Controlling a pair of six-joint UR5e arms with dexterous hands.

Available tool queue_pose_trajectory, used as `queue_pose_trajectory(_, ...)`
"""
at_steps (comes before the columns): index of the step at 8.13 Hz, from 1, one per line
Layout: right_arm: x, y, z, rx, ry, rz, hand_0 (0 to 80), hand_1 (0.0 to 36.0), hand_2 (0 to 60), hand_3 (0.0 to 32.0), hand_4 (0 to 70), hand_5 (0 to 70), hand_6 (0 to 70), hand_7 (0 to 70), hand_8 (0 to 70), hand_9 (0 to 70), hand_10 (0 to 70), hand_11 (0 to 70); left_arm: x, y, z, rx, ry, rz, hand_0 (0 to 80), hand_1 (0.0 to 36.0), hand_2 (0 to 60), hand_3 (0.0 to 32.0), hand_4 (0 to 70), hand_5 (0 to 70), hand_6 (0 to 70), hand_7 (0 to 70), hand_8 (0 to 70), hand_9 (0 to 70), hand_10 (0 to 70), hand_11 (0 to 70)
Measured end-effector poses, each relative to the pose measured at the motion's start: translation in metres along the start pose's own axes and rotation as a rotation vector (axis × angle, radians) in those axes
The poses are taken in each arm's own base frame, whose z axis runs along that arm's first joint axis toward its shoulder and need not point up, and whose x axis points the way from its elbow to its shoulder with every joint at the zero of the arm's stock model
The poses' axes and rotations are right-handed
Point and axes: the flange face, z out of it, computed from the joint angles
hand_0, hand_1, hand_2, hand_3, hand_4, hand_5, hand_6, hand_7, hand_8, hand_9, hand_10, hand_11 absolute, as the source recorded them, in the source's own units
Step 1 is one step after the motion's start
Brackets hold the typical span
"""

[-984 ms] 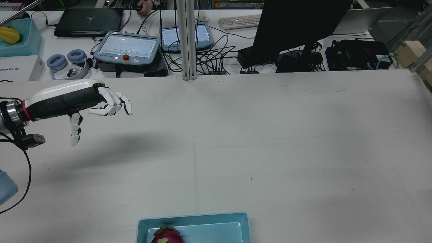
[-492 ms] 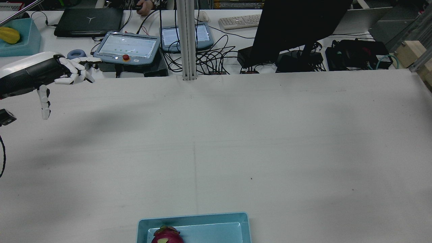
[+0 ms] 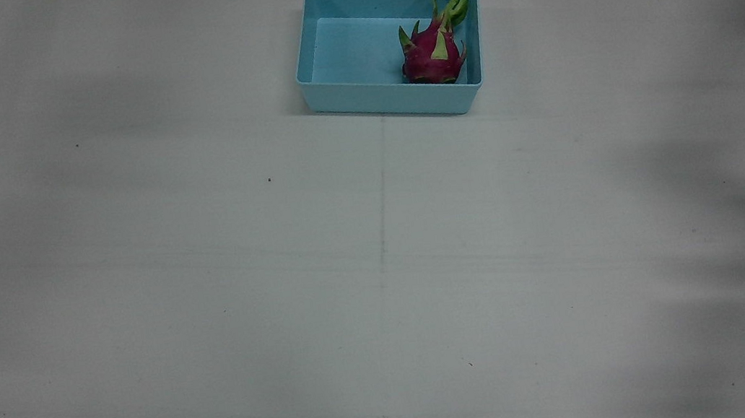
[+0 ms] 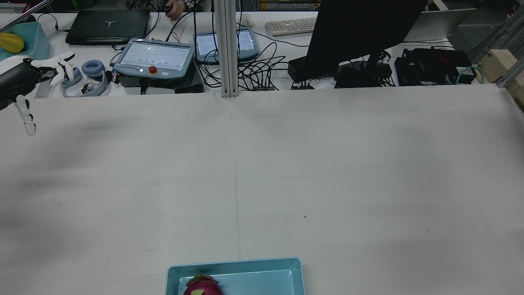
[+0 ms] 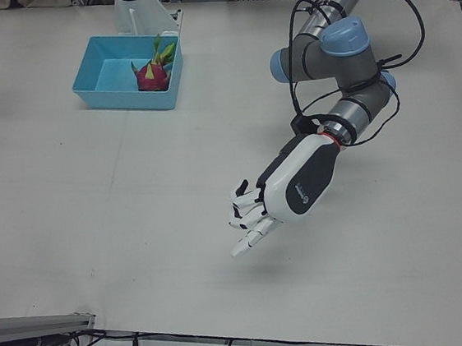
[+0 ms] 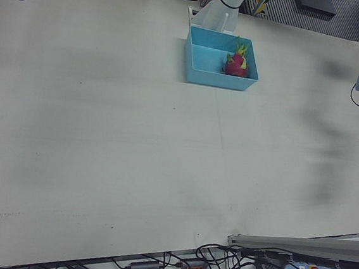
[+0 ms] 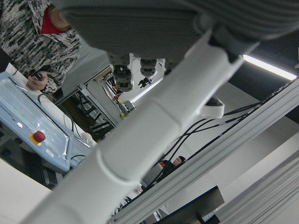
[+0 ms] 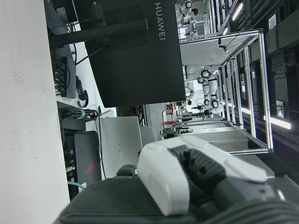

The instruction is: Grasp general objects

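Front view, dragon fruit (image 3: 432, 55) lying in a light-blue bin (image 3: 327, 95) at the desk's (image 3: 205, 262) robot-side edge, left-front view, left hand (image 5: 256, 212) empty, fingers spread, hovering well apart from the bin, right hand's state cannot be told.

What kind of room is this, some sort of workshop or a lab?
Most likely a robotics research lab. A jointed arm ends in a white robot hand over a bare white table, and a bench behind holds control tablets, a laptop and tangled cables. A dragon fruit in a blue bin looks like test material.
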Motion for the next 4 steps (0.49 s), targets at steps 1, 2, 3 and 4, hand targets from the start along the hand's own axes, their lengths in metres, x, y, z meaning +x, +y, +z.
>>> queue_pose_trajectory(1,0.000,0.000,0.000,0.000,0.000,0.000,0.0,0.0,0.0,0.0,0.0,0.0,0.0,0.0,0.0,0.0,0.0,0.0,0.003,-0.018,-0.008,0.049,0.023,0.011,80.0,36.0,60.0,0.0,19.4,24.7,1.4,29.9,0.0,4.5,0.0,0.0)
queue_pose_trajectory(2,0.000,0.000,0.000,0.000,0.000,0.000,0.0,0.0,0.0,0.0,0.0,0.0,0.0,0.0,0.0,0.0,0.0,0.0,0.004,-0.038,-0.017,0.102,0.047,0.022,80.0,36.0,60.0,0.0,19.0,11.9,0.0,25.2,0.0,3.6,0.0,0.0)
queue_pose_trajectory(3,0.000,0.000,0.000,0.000,0.001,0.000,0.0,0.0,0.0,0.0,0.0,0.0,0.0,0.0,0.0,0.0,0.0,0.0,0.001,-0.058,-0.025,0.149,0.066,0.031,80.0,36.0,60.0,0.0,18.3,34.3,0.3,26.9,0.0,3.9,0.0,0.0)
queue_pose_trajectory(4,0.000,0.000,0.000,0.000,0.001,0.000,0.0,0.0,0.0,0.0,0.0,0.0,0.0,0.0,0.0,0.0,0.0,0.0,-0.005,-0.076,-0.035,0.187,0.077,0.049,80.0,36.0,60.0,0.0,18.1,50.3,1.7,29.9,0.0,4.5,0.0,0.0)
